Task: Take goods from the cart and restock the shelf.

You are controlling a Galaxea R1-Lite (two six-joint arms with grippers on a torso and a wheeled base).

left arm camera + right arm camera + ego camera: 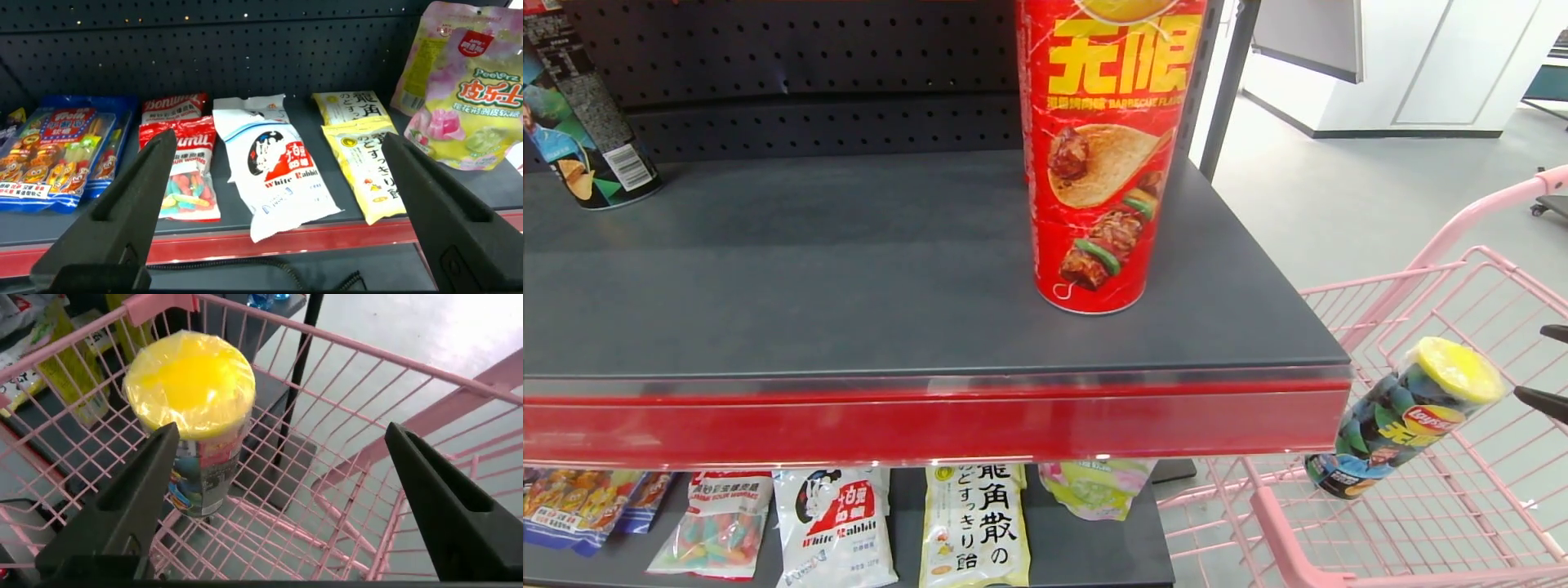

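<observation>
The right tool (281, 426) is held open above the pink cart (1278, 531), with its two fingers spread wide. Between them, close to one finger, the yellow lid of a dark can of chips (196, 392) is seen; the can is not gripped. It is leaned at a tilt inside the wire basket, lid upward, just beside the right corner of the shelf. Open wire floor is left in the cart on the side away from the shelf.

The left tool (279, 135) is also held open, in front of the lower shelf (490, 184). There, flat candy bags (282, 171) are laid side by side, close together.

Above them, the red front edge (931, 416) of the upper shelf (849, 269) is met. On this shelf a tall red can (1103, 163) is stood upright toward the right end, a little back from the edge. A wide bare surface is left between it and a dark can (584, 122) at the far left. The shelf is closed behind by a black pegboard (809, 65).
</observation>
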